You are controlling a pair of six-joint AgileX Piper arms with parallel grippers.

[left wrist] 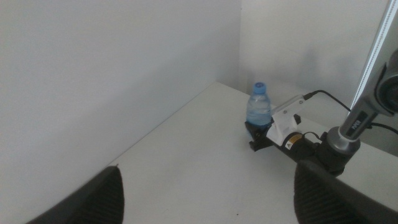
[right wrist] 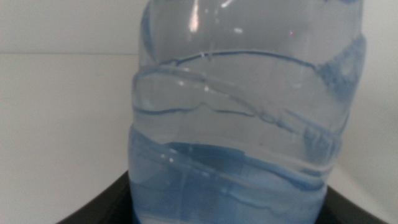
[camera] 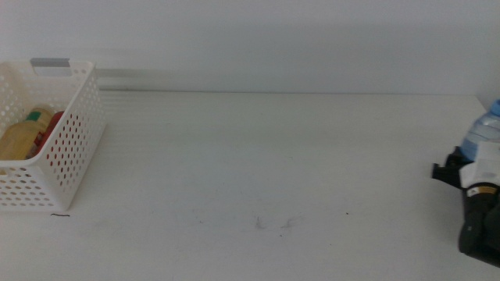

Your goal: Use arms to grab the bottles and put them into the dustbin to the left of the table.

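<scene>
The clear water bottle (camera: 481,131) with a blue label stands at the table's far right edge. My right gripper (camera: 451,169) is at its base. In the right wrist view the bottle (right wrist: 236,112) fills the picture and the dark jaws press against both its sides. The left wrist view shows the bottle (left wrist: 259,107) upright in the right gripper (left wrist: 258,132) from afar. My left gripper (left wrist: 206,173) is open and empty, and out of the middle view. The white dustbin (camera: 74,136) at the left holds the yellow juice bottle (camera: 22,134) and the red can (camera: 51,129).
The white table (camera: 266,172) has faint grey scuff marks (camera: 273,224) near the front middle. A white wall runs along its far edge. The right arm's cable (left wrist: 329,96) lies to the right of the bottle in the left wrist view.
</scene>
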